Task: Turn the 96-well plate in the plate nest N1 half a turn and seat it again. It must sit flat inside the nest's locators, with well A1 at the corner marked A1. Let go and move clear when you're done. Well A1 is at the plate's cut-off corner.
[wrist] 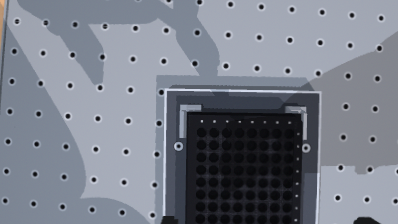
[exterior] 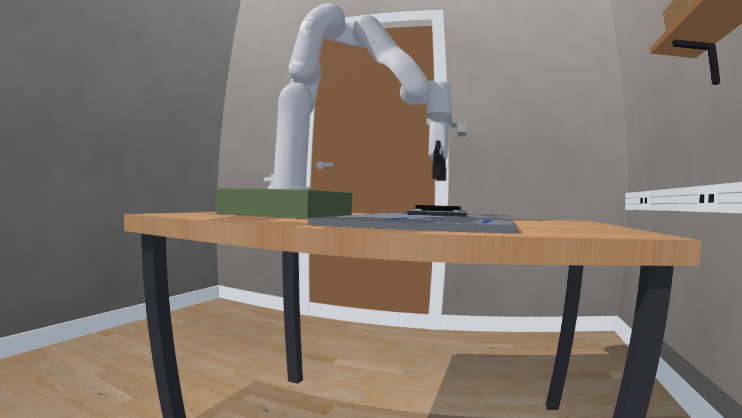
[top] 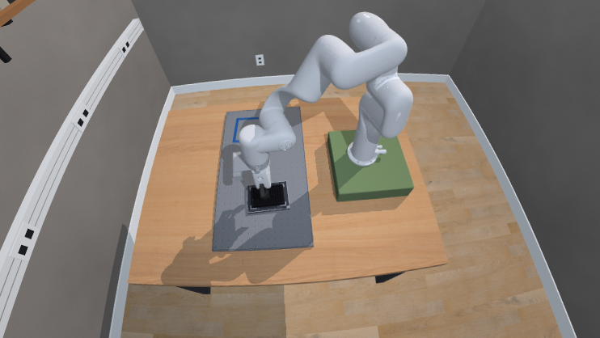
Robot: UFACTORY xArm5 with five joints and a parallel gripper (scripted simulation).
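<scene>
One plate (top: 268, 196): black, lying flat in its nest (wrist: 171, 130) on the gray perforated board (top: 234, 226).
Gripper (exterior: 439, 168): fingers spread wide, holding nothing, hanging well above the plate.
Arm base: green block (top: 369, 176), beside the board.

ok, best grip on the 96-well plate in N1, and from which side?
Probably from straight above, fingers across the plate's two long side walls. It lies flat and low in the nest, with locators hugging its corners, so a sideways approach looks blocked. The open gripper hangs above it already.
</scene>
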